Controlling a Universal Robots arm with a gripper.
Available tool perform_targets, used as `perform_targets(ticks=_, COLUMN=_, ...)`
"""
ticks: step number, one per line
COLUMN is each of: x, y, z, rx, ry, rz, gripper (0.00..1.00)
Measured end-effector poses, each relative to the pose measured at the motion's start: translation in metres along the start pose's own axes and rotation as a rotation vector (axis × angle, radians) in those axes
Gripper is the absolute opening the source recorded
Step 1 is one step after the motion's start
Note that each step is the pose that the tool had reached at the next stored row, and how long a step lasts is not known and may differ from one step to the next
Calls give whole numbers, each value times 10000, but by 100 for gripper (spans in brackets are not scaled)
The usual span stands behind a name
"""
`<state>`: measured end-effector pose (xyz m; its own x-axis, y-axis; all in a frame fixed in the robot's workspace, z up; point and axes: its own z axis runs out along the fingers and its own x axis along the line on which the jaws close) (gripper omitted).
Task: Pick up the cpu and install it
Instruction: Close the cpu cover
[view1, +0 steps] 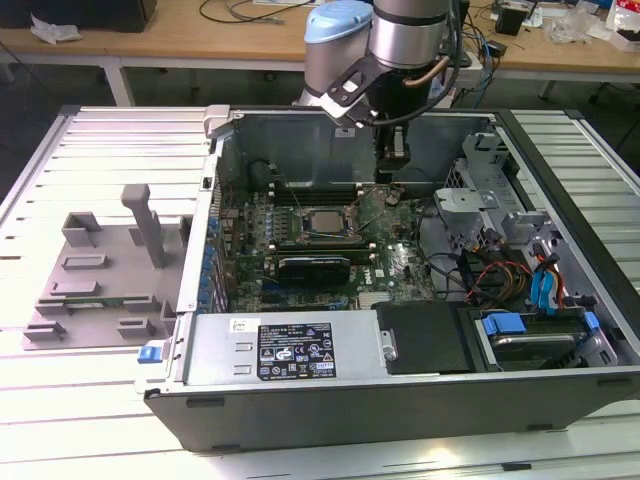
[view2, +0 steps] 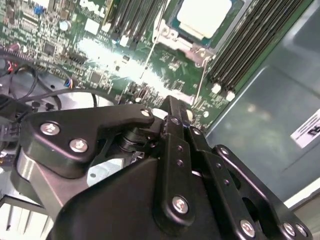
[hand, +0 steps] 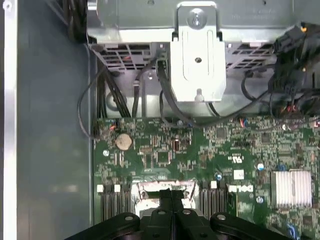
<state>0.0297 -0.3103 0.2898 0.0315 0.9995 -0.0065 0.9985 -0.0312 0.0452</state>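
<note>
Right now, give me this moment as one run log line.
claw: shut, above motherboard | cpu: in socket, not held | case: open

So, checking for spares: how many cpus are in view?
1. The cpu sits on the motherboard inside the case, to the exterior view's left of the gripper. Others may be hidden.

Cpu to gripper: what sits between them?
In the second wrist view, the stretch between the gripper and the cpu holds green motherboard and the socket's metal latch. No loose part lies there.
</note>
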Motion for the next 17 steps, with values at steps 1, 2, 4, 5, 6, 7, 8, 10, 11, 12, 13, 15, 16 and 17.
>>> perform_targets(ticks=1, x=1, y=41, z=2, rx=0, ry=-1, rz=1, gripper=11)
perform_targets(ticks=2, x=3, y=92, z=4, rx=0, ry=0, rz=0, gripper=11)
perform_targets(ticks=4, x=5, y=167, z=17, rx=5, ry=-1, rz=1, gripper=11)
perform_targets(ticks=5, x=5, y=191, z=32, rx=13, ry=-2, rz=-1, gripper=11)
perform_targets(ticks=6, x=6, y=226, z=68, rx=24, ry=-2, rz=1, gripper=11)
perform_targets(ticks=7, x=6, y=247, z=92, rx=32, ry=-2, rz=0, gripper=11)
perform_targets(ticks=8, x=6, y=255, z=103, rx=32, ry=-1, rz=-1, gripper=11)
perform_targets(ticks=10, x=5, y=256, z=104, rx=34, ry=-3, rz=1, gripper=11)
perform_targets(ticks=11, x=6, y=254, z=138, rx=35, ry=-2, rz=0, gripper=11)
perform_targets(ticks=12, x=6, y=252, z=180, rx=45, ry=-1, rz=1, gripper=11)
perform_targets(ticks=13, x=6, y=251, z=218, rx=59, ry=-3, rz=0, gripper=11)
perform_targets(ticks=15, x=7, y=248, z=278, rx=88, ry=-3, rz=-1, gripper=11)
perform_targets(ticks=16, x=7, y=247, z=295, rx=98, ry=-4, rz=-1, gripper=11)
perform_targets(ticks=17, x=7, y=245, z=330, rx=116, ry=-4, rz=0, gripper=11)
